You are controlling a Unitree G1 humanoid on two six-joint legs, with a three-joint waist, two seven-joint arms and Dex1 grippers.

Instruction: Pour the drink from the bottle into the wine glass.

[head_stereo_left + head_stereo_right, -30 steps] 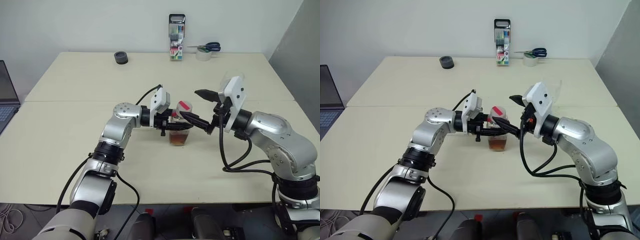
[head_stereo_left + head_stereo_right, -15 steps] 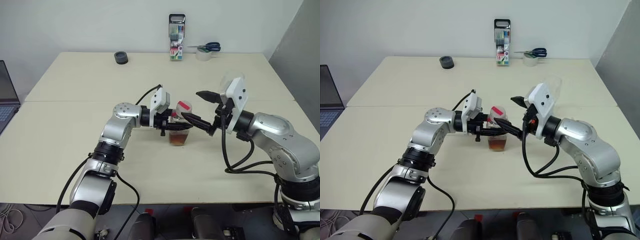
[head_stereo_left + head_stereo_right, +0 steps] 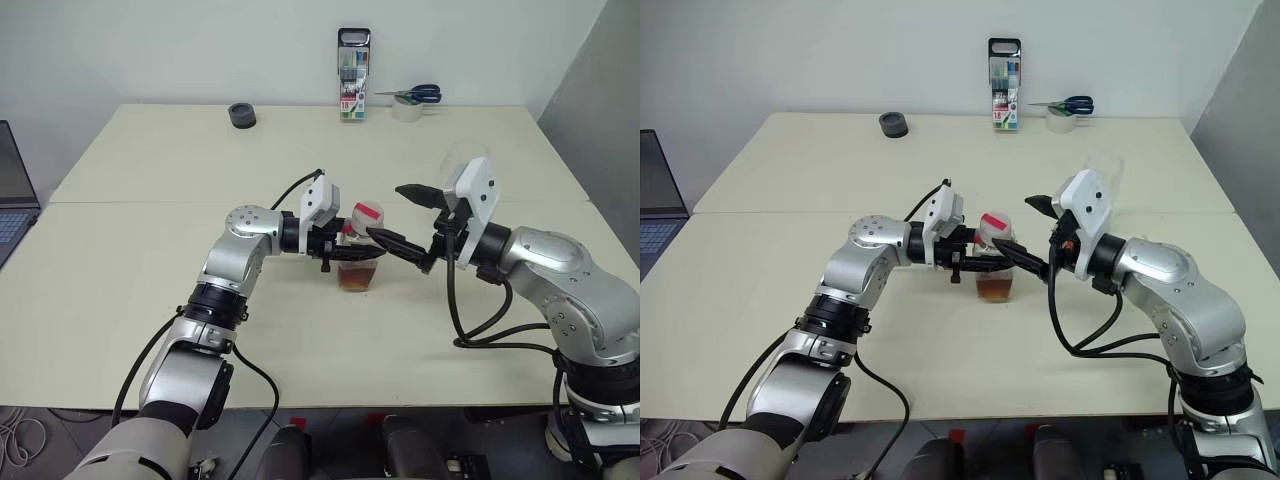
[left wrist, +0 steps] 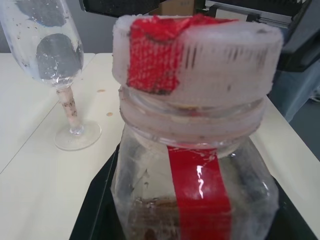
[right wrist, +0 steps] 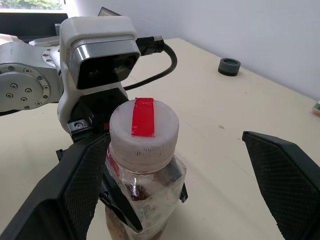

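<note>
Little shifted: left gripper [image 5: 117, 197] stays clamped on bottle [image 5: 143, 175], drink [image 3: 358, 277] half hidden; right gripper [image 3: 409, 219] spread wide at three o'clock

Head cams overhead; wrist cams close, sharing bottle [image 5: 143, 165].

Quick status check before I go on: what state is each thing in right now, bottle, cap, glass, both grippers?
bottle: upright on the table, part full of amber drink
cap: on the bottle, white with a red strip
wine glass: upright, no drink in it
left gripper: shut on the bottle
right gripper: open, fingers spread either side of the cap
</note>
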